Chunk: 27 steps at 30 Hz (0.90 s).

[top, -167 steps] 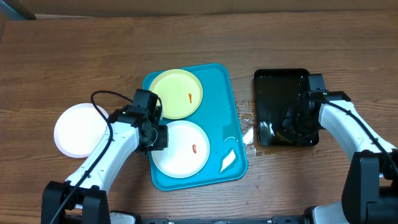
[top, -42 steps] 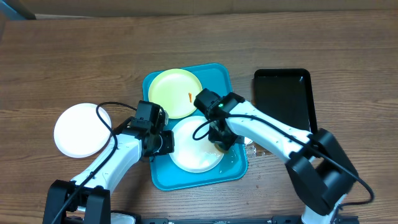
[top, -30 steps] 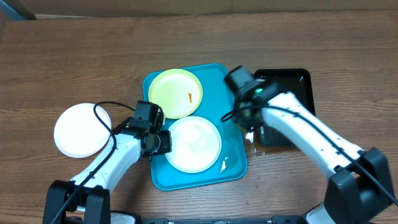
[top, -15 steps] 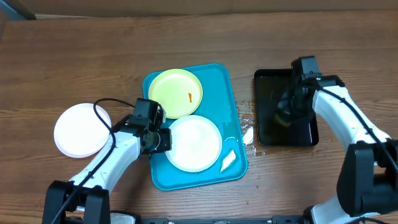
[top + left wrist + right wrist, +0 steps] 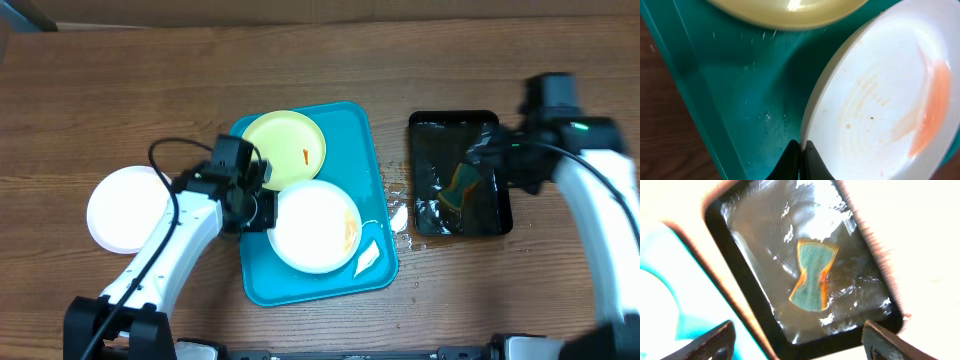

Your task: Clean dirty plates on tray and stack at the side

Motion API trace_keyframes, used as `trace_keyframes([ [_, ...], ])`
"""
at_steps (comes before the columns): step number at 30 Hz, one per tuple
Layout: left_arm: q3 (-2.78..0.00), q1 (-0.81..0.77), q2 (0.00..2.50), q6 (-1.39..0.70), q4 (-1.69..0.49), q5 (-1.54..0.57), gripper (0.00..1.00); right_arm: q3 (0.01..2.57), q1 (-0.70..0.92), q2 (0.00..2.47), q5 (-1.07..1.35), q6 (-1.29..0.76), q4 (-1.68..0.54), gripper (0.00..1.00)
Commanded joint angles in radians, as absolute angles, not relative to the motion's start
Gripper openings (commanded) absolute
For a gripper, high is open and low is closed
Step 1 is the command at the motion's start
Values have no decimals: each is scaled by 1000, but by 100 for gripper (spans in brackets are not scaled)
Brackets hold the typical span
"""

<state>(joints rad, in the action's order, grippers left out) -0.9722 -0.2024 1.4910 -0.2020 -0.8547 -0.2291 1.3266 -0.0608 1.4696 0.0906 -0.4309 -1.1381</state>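
Left wrist view: the left end effector (image 5: 801,156) pinches the white plate (image 5: 875,115) by its rim, likely to lift it; the right end effector (image 5: 799,340) is wide above the sponge (image 5: 812,275).

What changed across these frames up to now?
Right gripper wiped the smeared white plate, returned, and released the sponge into the black tray; open now. Left gripper, still clamped on that plate's rim, raised it slightly. Yellow plate, white plate on the table, turquoise tray unmoved.

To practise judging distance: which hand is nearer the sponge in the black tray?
Right. The right hand hangs open over the sponge and black tray; the left hand grips the white plate's rim on the turquoise tray.
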Motion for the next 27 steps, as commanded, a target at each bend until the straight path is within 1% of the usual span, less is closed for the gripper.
trace_keyframes([
  [1, -1130, -228, 1492, -168, -913, -263, 4, 1352, -184, 1366, 138, -429, -1180, 88],
  [2, -1213, -258, 1492, -181, -938, -260, 4, 1352, -267, 1338, 174, -421, -1209, 89],
  [5, -1326, -323, 1492, -225, -924, -239, 4, 1351, -373, 1330, 255, -379, -1242, 89],
  [7, -1388, -379, 1493, -273, -898, -147, 4, 1348, -417, 1331, 294, -358, -1250, 89],
  [9, -1444, -454, 1502, -314, -860, -4, 4, 1348, -443, 1332, 301, -358, -1252, 88],
  [13, -1527, -584, 1553, -329, -771, 178, 4, 1348, -448, 1332, 301, -358, -1253, 88],
  [17, -1601, -692, 1657, -326, -686, 348, 4, 1348, -447, 1332, 301, -358, -1267, 88],
  [23, -1653, -818, 1850, -189, -550, 579, 4, 1348, -447, 1332, 297, -342, -1275, 88],
  [27, -1698, -894, 1918, -98, -548, 763, 4, 1348, -447, 1332, 297, -343, -1280, 88],
])
